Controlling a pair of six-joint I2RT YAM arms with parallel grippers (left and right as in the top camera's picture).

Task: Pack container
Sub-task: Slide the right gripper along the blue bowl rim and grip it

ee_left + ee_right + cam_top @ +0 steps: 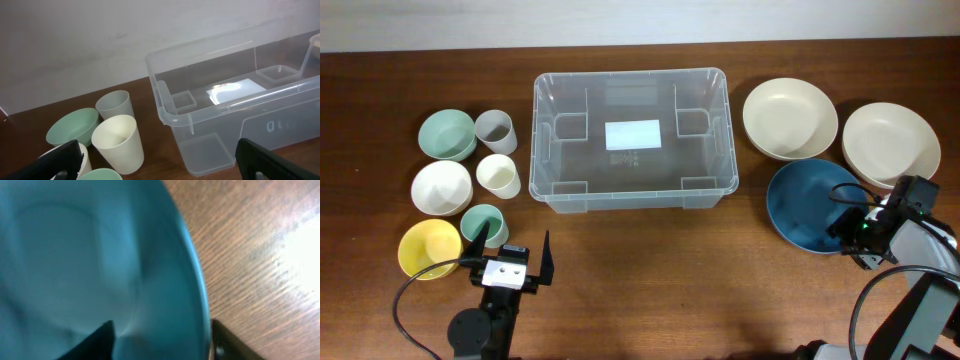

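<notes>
The container [632, 172] sits empty in the middle of the surface [650, 285], so nothing is packed yet (the bowls [441, 187] and cups [498, 175] all wait outside). The left fingers [272, 161] are open and hold nothing. The right fingers [100, 341] are open around the rim of the blue bowl [808, 205].

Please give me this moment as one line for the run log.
large clear rectangular plastic tub: empty | left end effector: open, holding nothing | right end effector: open, astride rim of dark blue round shallow bowl
</notes>
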